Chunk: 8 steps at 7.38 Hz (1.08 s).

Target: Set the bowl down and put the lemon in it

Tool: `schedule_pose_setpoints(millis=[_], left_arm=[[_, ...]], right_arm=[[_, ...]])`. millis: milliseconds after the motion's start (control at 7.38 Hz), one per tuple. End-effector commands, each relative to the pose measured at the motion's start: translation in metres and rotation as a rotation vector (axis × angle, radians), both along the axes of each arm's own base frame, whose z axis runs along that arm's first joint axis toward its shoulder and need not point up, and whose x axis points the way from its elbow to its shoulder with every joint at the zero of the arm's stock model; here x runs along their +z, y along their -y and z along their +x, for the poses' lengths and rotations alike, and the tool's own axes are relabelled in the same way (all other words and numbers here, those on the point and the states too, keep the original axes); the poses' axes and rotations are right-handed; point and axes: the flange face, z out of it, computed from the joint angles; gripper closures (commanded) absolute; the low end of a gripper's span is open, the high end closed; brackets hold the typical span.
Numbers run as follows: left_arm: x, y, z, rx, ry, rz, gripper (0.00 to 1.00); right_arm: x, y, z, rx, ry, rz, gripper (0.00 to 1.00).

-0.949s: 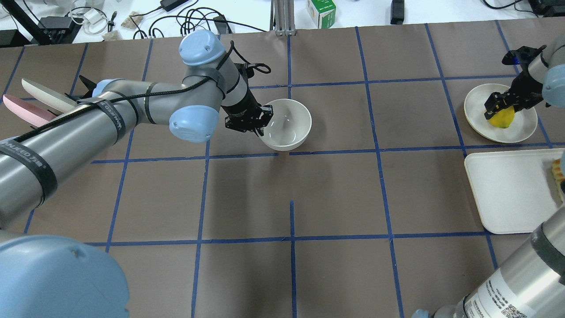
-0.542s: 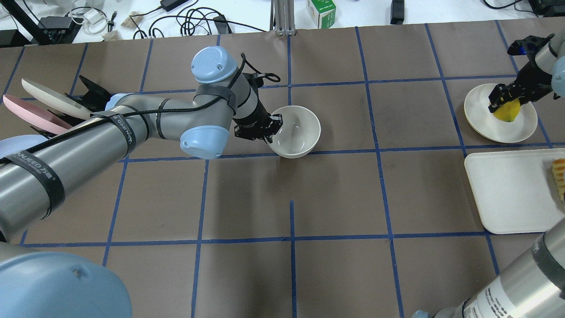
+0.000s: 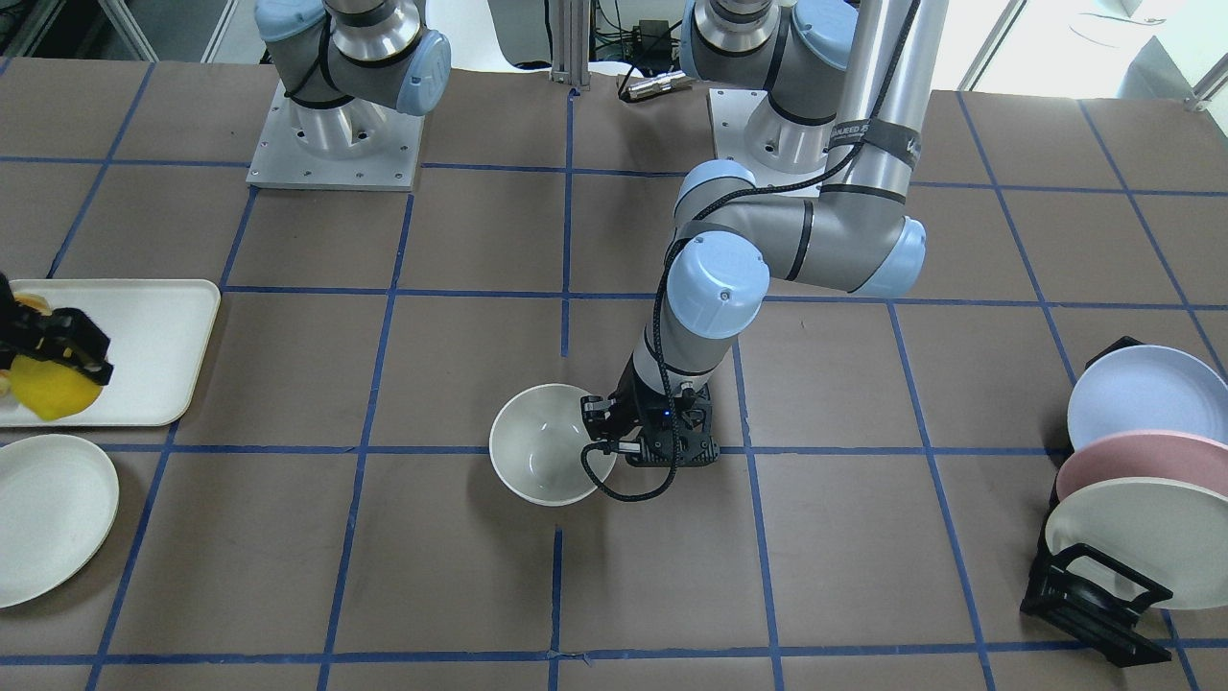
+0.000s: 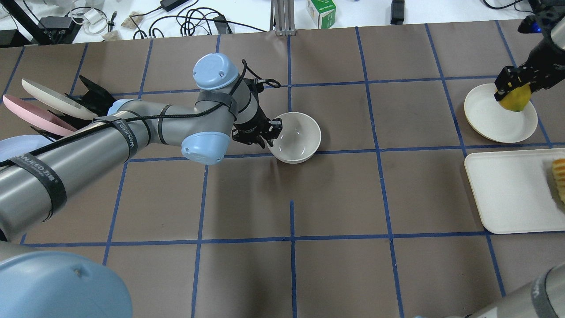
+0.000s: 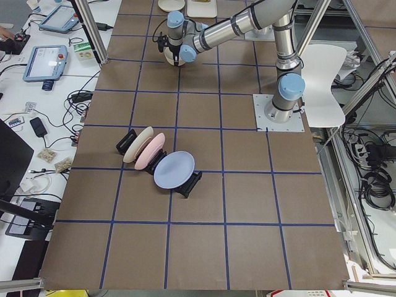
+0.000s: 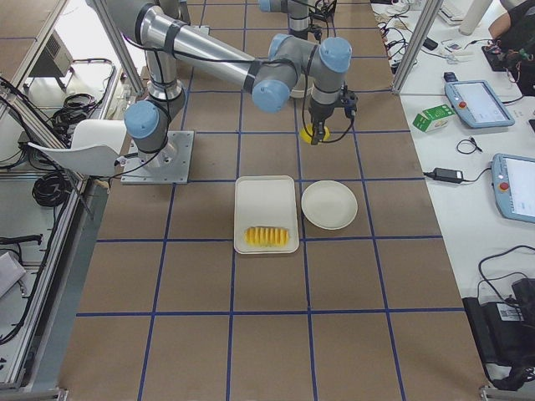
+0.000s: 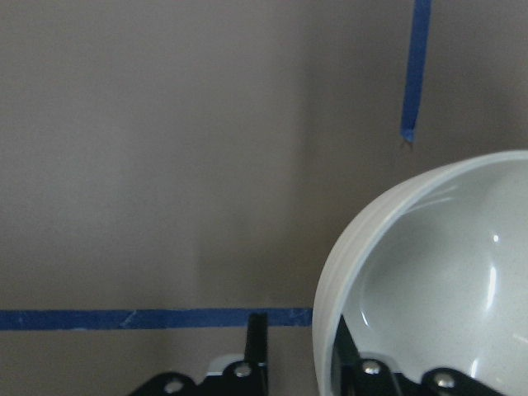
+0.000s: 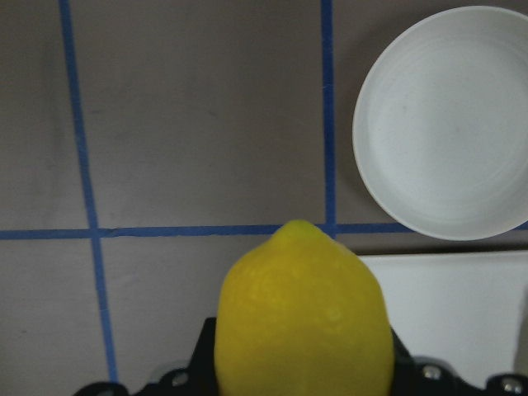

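The left end effector point(image 4: 270, 132) is opening around the near rim of the bowl point(image 4: 298, 139), one finger point(image 7: 256, 351) outside the wall and the other inside it. The bowl is upright, mouth up, near the middle of the worktop point(image 4: 335, 194) and just beside a blue tape line point(image 4: 348, 151); whether its base touches the worktop cannot be told. Well apart from it, at the worktop's right end, the right end effector point(image 4: 511, 90) is clamped on the lemon point(image 4: 516, 101), its fingers pressed to the lemon's two sides and the pointed tip sticking out beyond them. The lemon hangs in the air, clear of the plate point(image 4: 490, 119) below it. Just beside that plate lies a tray point(image 4: 507, 190) with a ridged piece of bread on it.
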Motion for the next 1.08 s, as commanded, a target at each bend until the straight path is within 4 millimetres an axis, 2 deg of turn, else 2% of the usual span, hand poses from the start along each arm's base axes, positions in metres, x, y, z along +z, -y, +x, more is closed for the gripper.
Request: schedule_pose_setpoints(millis=[0,271,407,542,678,814,949], left_arm=[[0.075,-0.005,0.035,-0.059,0.043,0.012,0.00],[0.166,-0.008,0.113,-0.192,0.168,0.039,0.00],[0.210,-0.027,0.134,-0.176,0.159,0.090,0.00],[0.247,-0.049,0.138,-0.170,0.167,0.081,0.00],[0.269,-0.061,0.136,-0.158,0.174,0.037,0.00],[0.262,-0.060,0.136,-0.157,0.179,0.045,0.00],[0.255,-0.050,0.137,-0.153,0.180,0.051,0.00]], right_arm=[[0.032,-0.023,0.096,-0.069,-0.005,0.005,0.75],[0.032,-0.031,0.186,-0.099,-0.003,-0.002,0.75],[0.032,-0.038,0.240,-0.113,0.009,-0.046,0.75],[0.016,-0.039,0.293,-0.097,0.016,-0.067,0.75],[-0.002,-0.044,0.340,-0.037,0.019,-0.087,0.75],[-0.024,-0.045,0.376,-0.021,0.017,-0.102,0.75],[-0.042,-0.042,0.395,0.000,0.025,-0.110,0.75]])
